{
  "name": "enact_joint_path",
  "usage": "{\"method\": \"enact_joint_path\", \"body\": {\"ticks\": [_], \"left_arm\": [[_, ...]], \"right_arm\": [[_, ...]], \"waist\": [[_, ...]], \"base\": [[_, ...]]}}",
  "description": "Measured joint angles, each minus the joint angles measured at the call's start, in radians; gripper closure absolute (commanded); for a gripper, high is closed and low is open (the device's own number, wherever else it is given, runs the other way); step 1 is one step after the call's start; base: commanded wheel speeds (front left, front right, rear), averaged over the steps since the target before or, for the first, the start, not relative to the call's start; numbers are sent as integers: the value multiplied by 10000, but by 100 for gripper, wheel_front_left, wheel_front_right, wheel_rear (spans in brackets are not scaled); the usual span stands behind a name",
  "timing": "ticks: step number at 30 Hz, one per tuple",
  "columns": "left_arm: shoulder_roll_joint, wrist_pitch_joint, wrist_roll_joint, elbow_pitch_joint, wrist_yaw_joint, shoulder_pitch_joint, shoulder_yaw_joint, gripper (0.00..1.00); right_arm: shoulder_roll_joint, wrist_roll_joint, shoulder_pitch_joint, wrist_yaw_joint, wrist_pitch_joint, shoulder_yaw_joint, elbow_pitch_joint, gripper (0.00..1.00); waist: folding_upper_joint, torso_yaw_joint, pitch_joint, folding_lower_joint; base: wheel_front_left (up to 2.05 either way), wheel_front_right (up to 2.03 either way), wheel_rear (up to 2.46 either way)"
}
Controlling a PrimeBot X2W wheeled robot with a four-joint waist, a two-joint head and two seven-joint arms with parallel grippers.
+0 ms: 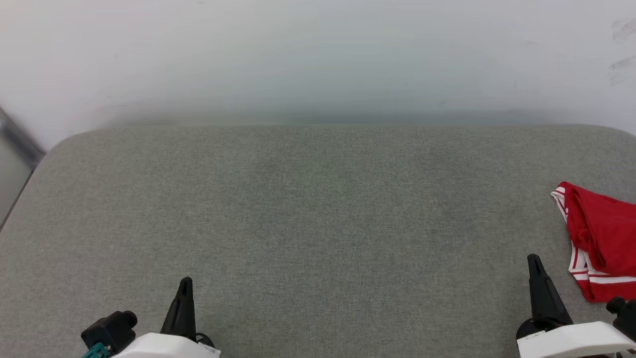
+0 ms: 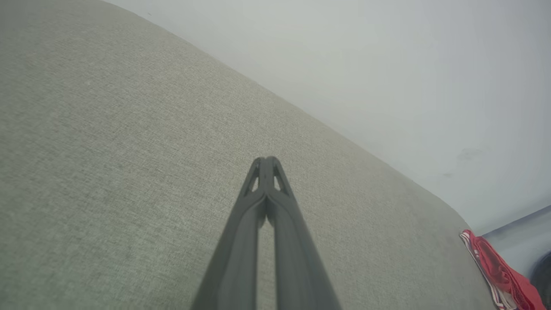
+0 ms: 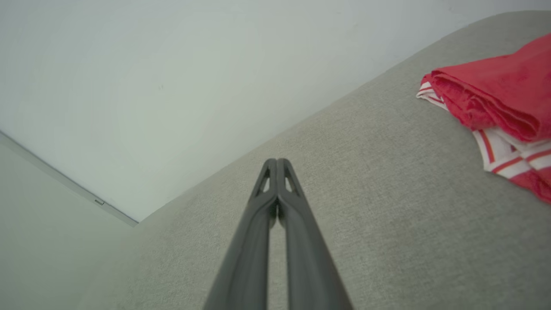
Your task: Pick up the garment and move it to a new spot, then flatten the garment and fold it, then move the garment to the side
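The garment (image 1: 603, 238) lies folded in a red bundle at the right edge of the grey padded table, its white striped trim showing along the near side; part of it runs out of the head view. It appears again in the right wrist view as the garment (image 3: 499, 94) and far off in the left wrist view as the garment (image 2: 501, 275). My right gripper (image 1: 534, 261) hovers just left of it, shut and holding nothing, fingertips together (image 3: 277, 163). My left gripper (image 1: 185, 283) hovers at the near left, also shut and holding nothing (image 2: 267, 161).
The grey fabric table (image 1: 308, 209) spreads wide between the two grippers, with rounded far corners. A pale wall (image 1: 318, 59) stands right behind its far edge. A gap with a dark strip (image 1: 20, 144) shows past the table's left corner.
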Motion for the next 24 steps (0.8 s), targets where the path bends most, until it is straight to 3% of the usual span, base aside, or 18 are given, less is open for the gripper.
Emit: {"method": "enact_joint_path", "body": {"ticks": [24], "left_arm": [[86,734,-3467,322,-401,-574,305,100]], "right_arm": [[-44,3264,-549,-2,773,-50,418,100]], "waist": [[0,-94,6,0]], "base": [[0,0,0]]}}
